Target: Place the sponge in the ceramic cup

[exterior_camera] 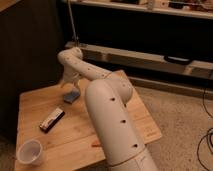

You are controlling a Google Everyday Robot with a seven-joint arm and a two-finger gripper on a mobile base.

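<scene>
Near the table rear edge, gripper right at sponge, grip state unclear; ceramic cup by front-left corner; arm elbow looms forward.

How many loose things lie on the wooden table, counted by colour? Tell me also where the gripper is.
Light blue: 1, the sponge
White: 1, the ceramic cup
Black and white: 1, the flat bar
Orange: 1, a small piece beside the arm
Total: 4 in view; the arm may hide more.
The gripper hangs just over the sponge.
</scene>
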